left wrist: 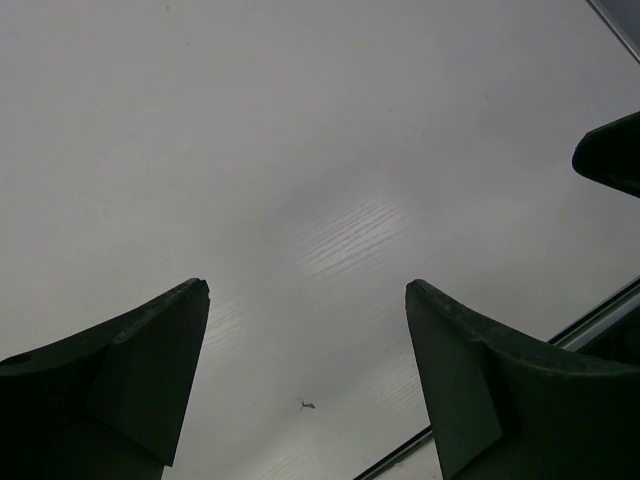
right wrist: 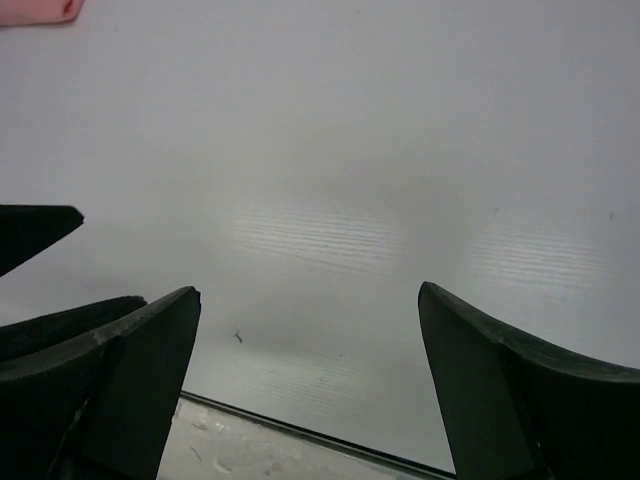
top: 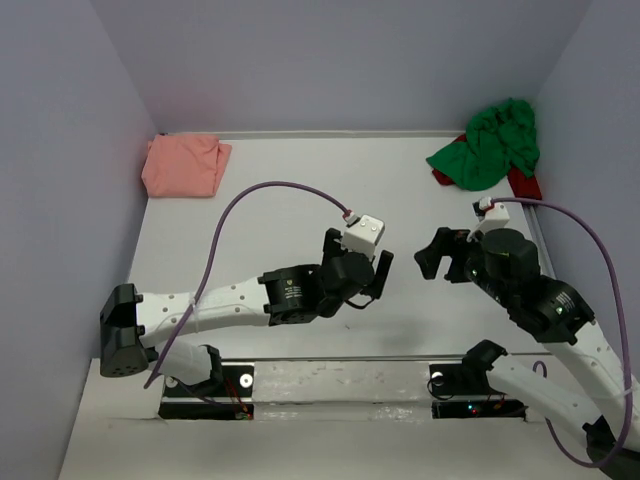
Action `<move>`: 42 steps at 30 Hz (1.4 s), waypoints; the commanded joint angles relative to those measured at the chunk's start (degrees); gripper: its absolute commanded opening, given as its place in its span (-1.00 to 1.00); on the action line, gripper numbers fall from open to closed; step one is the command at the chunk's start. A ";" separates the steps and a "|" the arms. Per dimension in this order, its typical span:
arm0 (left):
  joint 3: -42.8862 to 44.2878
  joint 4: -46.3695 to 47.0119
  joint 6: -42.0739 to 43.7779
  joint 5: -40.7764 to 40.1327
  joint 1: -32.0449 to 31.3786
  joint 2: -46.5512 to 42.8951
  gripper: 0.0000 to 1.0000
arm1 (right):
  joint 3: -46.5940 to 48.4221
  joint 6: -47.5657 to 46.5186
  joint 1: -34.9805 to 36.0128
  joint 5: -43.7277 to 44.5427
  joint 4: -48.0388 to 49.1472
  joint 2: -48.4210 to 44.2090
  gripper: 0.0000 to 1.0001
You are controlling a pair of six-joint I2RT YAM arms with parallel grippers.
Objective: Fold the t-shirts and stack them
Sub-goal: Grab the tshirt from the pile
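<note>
A salmon-pink t-shirt [top: 184, 165] lies folded at the back left corner; its edge shows at the top left of the right wrist view [right wrist: 35, 10]. A bright green t-shirt [top: 490, 143] lies crumpled at the back right corner on top of a dark red t-shirt [top: 523, 184], of which only edges show. My left gripper [top: 381, 270] is open and empty over bare table near the middle; in its wrist view [left wrist: 308, 285] only table lies between the jaws. My right gripper [top: 432, 256] is open and empty, facing the left one [right wrist: 308, 290].
The white table [top: 300, 190] is walled at the back and both sides. The two grippers are close to each other near the table's front middle. The table's front edge strip [right wrist: 300, 435] shows at the bottom of the right wrist view.
</note>
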 commanded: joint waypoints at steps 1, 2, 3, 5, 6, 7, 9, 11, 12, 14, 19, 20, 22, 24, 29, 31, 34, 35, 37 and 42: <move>-0.68 0.99 -0.66 -4.37 -0.19 -2.50 0.79 | 5.73 0.55 0.25 10.82 -3.23 4.80 0.92; -0.68 0.81 -0.75 -4.72 -0.19 -2.59 0.79 | 6.60 0.46 0.25 13.28 -3.67 5.61 0.98; -0.68 0.37 -0.66 -5.33 -0.19 -2.77 0.79 | 8.35 -0.67 0.25 13.57 -3.07 6.22 0.99; -0.85 0.11 -0.49 -5.78 -0.19 -3.03 0.79 | 9.07 -1.99 0.25 14.27 -1.23 6.93 0.99; -1.11 0.10 -0.31 -6.04 -0.19 -3.47 0.79 | 9.77 -3.31 0.25 14.53 0.00 7.28 0.99; -1.55 0.19 -0.22 -6.22 -0.19 -3.56 0.79 | 10.21 -3.67 0.25 16.28 0.53 7.72 0.99; -2.17 0.19 0.13 -6.48 -0.11 -4.26 0.80 | 10.48 -4.46 0.25 20.22 1.68 8.60 0.99; -2.61 0.19 0.39 -7.01 -0.11 -4.52 0.80 | 10.57 -4.46 0.25 23.31 1.86 9.13 0.99; -2.78 0.28 0.57 -7.18 -0.11 -4.87 0.81 | 10.05 -5.07 0.25 24.46 2.73 9.13 0.99; -3.22 0.19 0.75 -7.27 -0.11 -5.40 0.81 | 9.95 -5.60 0.25 27.88 3.61 9.65 0.99; -4.63 0.98 0.57 -6.75 -0.02 -5.93 0.81 | 12.75 -7.44 0.25 34.31 3.44 13.60 0.99; -4.81 0.98 0.48 -6.92 -0.02 -6.02 0.82 | 13.64 -7.80 0.25 33.96 2.83 14.83 0.99; -5.07 0.63 -0.04 -7.18 0.07 -6.02 0.81 | 15.65 -7.80 0.25 35.44 1.86 18.26 0.99; -5.25 0.63 -0.22 -6.83 0.07 -6.11 0.82 | 16.63 -7.89 0.25 36.94 2.03 19.84 0.99; -5.77 -0.16 -1.10 -6.22 0.25 -7.34 0.82 | 20.67 -12.54 -0.45 39.58 5.54 27.22 0.65; -6.12 -0.77 -1.80 -6.39 0.33 -8.56 0.82 | 24.35 -13.60 -3.34 39.24 6.34 31.35 0.12; -7.61 -0.95 -3.21 -6.75 0.60 -11.89 0.82 | 27.34 -17.19 -9.49 32.76 11.60 34.87 0.20; -7.97 -0.69 -3.38 -6.66 0.86 -12.60 0.81 | 28.49 -17.55 -11.77 30.81 11.96 36.27 0.19; -8.50 -0.69 -3.82 -6.66 1.30 -14.80 0.81 | 32.69 -18.17 -18.01 27.47 12.14 41.37 0.16; -10.78 0.28 -2.60 -5.17 2.96 -17.97 0.81 | 45.24 -20.72 -26.19 19.74 12.05 53.32 0.04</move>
